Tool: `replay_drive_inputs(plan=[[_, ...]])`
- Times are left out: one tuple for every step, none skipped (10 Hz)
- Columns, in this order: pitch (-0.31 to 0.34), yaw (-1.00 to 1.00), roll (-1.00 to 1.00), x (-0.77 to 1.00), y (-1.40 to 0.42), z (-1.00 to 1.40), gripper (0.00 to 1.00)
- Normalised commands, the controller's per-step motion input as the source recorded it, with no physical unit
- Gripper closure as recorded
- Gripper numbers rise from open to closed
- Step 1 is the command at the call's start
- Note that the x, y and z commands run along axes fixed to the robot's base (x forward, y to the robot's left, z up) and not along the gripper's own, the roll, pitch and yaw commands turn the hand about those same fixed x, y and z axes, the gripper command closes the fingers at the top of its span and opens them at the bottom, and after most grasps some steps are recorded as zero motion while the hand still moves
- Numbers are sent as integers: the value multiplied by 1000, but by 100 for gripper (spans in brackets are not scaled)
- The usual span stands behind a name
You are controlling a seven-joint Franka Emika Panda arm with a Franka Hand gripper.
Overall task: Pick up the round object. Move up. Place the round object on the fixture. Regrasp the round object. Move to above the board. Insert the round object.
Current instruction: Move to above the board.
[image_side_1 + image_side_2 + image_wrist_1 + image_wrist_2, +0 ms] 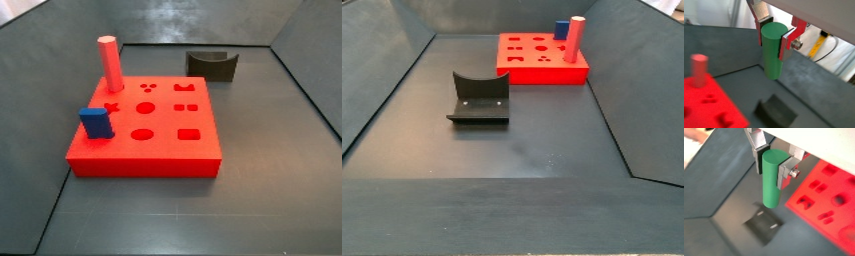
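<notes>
Green and smooth, one cylindrical peg (773, 50) hangs upright in the gripper (776, 36), closest to both wrist cameras. Two silver fingers (789, 42) with dark pads clamp its upper part from opposite sides, so the gripper is closed on the peg — its lower end hangs free in the air, touching nothing. Neither side view shows the gripper or the green peg.

Below the peg in a wrist view lies the grey floor, with the dark fixture (763, 226) underneath and the red board (824, 198) off to one side.

In both side views the scene holds one fixture (478, 98), one board (541, 58) and two other pieces. The fixture is a dark curved bracket on a base plate, standing on the floor well apart from the board. The board is a flat red block with seven shaped holes visible in its top — circles, squares and a star among them. One tall salmon-red peg (108, 64) and one short blue block (95, 123) stand upright in the board.
</notes>
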Motion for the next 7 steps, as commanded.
replay_drive_inputs(plan=[[102,-51,-1000,-664,-1000,342,100],[97,-44,-1000,-686,-1000,347,100],[85,-31,-1000,-656,-885,310,100],[75,-33,-1000,-522,-693,232,100],[43,-16,-777,-290,-336,113,100],[21,-13,-561,-170,-177,55,100],[5,-3,-323,-85,-61,25,100]])
